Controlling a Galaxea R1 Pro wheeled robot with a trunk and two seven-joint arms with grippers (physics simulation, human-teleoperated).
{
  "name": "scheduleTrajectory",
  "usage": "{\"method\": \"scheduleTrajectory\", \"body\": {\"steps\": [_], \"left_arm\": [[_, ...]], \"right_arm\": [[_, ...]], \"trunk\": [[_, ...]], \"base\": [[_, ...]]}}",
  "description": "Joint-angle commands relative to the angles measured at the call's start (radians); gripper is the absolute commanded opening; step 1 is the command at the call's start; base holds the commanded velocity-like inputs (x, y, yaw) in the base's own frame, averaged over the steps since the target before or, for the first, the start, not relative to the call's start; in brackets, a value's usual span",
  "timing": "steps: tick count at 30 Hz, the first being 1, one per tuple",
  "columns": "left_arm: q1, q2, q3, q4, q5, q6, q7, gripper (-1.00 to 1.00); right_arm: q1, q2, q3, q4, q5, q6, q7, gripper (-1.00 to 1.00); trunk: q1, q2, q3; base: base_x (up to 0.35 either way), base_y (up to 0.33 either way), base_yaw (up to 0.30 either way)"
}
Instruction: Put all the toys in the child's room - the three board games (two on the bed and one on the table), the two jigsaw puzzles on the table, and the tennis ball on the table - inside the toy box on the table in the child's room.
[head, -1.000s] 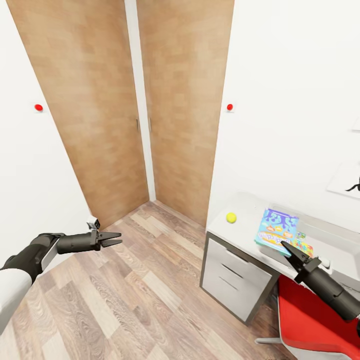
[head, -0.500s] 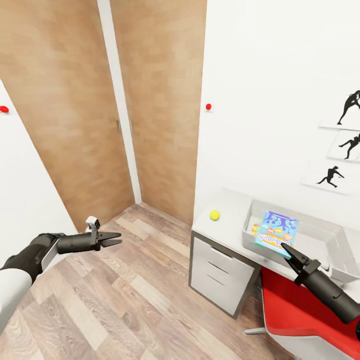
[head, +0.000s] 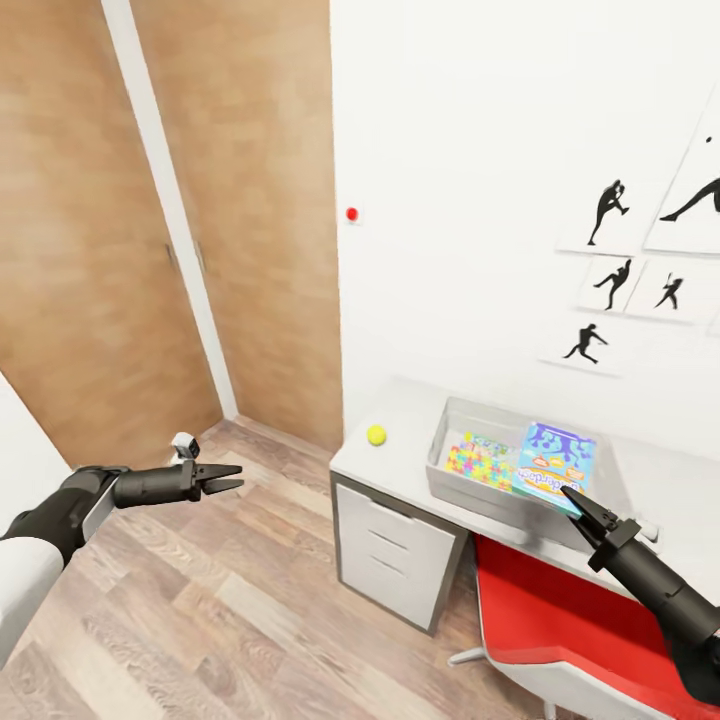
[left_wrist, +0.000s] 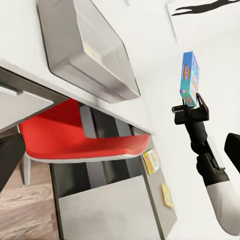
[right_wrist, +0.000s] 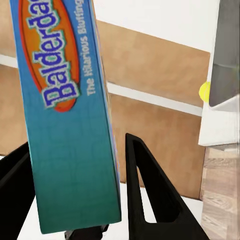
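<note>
My right gripper (head: 573, 496) is shut on a blue board game box (head: 556, 464), held upright in the air. The right wrist view shows its blue side (right_wrist: 65, 125) between the fingers (right_wrist: 150, 190). Behind it on the pale table (head: 395, 470) stands the grey toy box (head: 437, 470). A jigsaw puzzle (head: 479, 460) with a bright multicoloured lid lies inside. The tennis ball (head: 376, 435) rests on the table beside the bin, toward the doors. In the left wrist view the held game (left_wrist: 190, 80) hangs apart from the bin (left_wrist: 90, 55). My left gripper (head: 240, 476) is open over the floor, holding nothing.
A red chair (head: 560, 620) stands tucked under the table in front of the toy box. White drawers (head: 395, 560) sit below the table's end. Wooden doors (head: 250, 200) fill the corner. Black silhouette posters (head: 610, 250) hang on the wall. Wood-plank floor (head: 250, 620) lies open to my left.
The whole view has swung toward the table, so doors, table and toy box slid left in the picture. The puzzle inside the bin now shows. Both arms keep their pose.
</note>
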Motion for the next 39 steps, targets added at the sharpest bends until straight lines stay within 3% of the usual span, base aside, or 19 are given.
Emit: {"method": "scheduleTrajectory", "body": {"steps": [1,23,39], "left_arm": [[-0.001,0.002,-0.006,-0.001,0.005,0.011,-0.004,1.00],[-0.001,0.002,-0.006,0.000,0.005,0.011,-0.002,1.00],[-0.001,0.002,-0.006,0.000,0.007,-0.018,-0.003,1.00]], "right_arm": [[-0.002,0.000,-0.001,0.000,-0.001,0.007,0.008,-1.00],[-0.002,0.000,-0.001,0.001,0.001,0.005,0.009,-1.00],[-0.002,0.000,-0.001,0.004,0.001,0.005,0.008,-1.00]], "trunk": [[0.001,-0.002,-0.002],[0.001,-0.002,-0.002],[0.001,-0.002,-0.002]], "base": [[0.115,-0.107,-0.241],[0.123,-0.052,-0.163],[0.242,0.049,-0.206]]}}
